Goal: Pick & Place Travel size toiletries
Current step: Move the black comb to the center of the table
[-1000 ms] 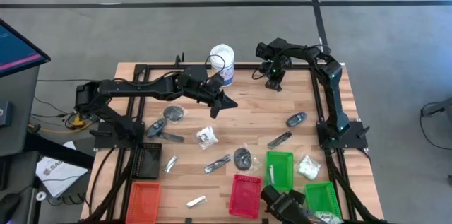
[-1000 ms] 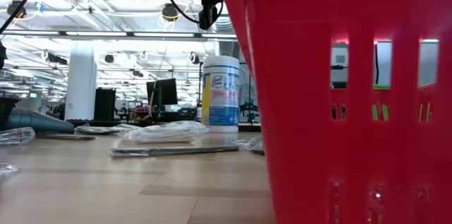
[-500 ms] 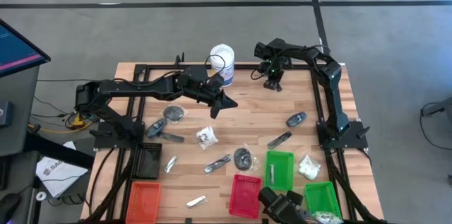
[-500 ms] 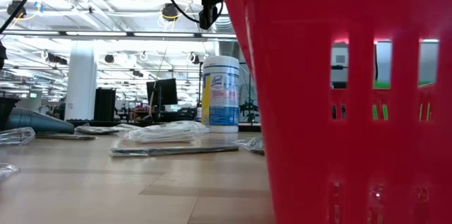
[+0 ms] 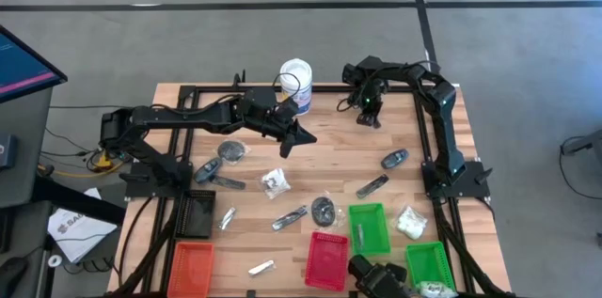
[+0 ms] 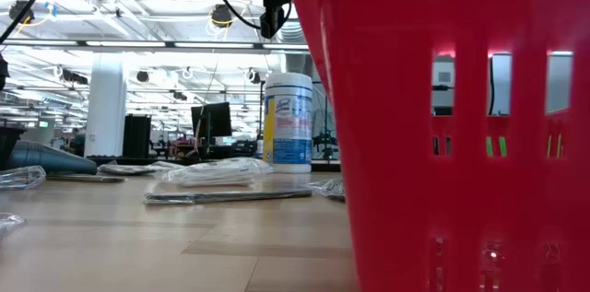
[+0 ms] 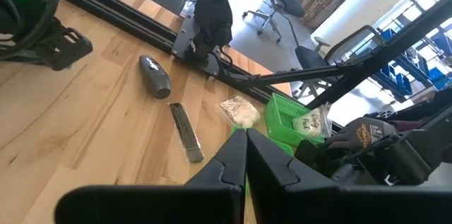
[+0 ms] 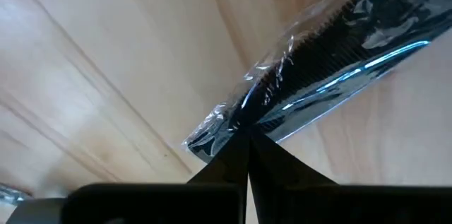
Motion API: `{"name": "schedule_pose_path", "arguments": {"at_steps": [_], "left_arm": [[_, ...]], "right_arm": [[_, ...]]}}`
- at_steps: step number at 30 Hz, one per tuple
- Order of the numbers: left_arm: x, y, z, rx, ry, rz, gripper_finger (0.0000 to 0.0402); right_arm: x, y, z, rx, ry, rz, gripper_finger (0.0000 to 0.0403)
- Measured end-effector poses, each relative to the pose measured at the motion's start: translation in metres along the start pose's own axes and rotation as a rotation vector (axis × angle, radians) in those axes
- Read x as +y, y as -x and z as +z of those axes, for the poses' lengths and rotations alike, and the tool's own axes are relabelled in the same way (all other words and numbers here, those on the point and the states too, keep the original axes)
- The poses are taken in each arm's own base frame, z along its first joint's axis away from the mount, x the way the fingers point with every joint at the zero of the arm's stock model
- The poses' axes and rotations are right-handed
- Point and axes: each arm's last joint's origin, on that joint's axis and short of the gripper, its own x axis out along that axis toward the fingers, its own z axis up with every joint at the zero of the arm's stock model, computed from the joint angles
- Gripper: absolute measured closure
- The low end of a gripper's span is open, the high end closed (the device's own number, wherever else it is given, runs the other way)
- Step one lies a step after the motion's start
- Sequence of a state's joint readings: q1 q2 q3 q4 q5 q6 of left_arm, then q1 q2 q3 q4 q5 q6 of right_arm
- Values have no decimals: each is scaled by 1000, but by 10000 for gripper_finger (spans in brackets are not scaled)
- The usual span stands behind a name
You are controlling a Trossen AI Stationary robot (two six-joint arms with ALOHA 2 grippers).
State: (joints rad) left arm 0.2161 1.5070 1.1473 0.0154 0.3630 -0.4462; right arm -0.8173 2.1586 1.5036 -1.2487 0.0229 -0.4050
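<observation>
Wooden bench (image 5: 329, 148), toiletries scattered mid-frame in the high view. Right claw (image 5: 370, 115), upper right of centre, is shut on nothing, its tips by a wrapped black comb (image 8: 332, 90) lying against the boards. Left claw (image 5: 299, 138), centre, is shut on nothing. Slick wrapping could let the comb slip or swing when lifted.

A pale, smooth wooden plank bench (image 5: 329, 162) with matt grain. A black toothed plastic comb (image 8: 332, 90) lies in glossy, crinkled clear film. A red perforated plastic basket (image 6: 442, 126) looks smooth and slightly shiny.
</observation>
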Motion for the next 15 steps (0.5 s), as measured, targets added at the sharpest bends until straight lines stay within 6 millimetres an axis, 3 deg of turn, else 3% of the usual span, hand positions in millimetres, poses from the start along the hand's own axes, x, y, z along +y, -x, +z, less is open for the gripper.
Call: {"name": "schedule_pose_path", "arguments": {"at_steps": [7, 15], "left_arm": [[0, 0, 0, 0, -4, 0, 401], [0, 0, 0, 1, -5, -3, 401]], "right_arm": [[4, 2, 2, -24, 18, 73, 403], [31, 2, 12, -35, 89, 110, 403]]}}
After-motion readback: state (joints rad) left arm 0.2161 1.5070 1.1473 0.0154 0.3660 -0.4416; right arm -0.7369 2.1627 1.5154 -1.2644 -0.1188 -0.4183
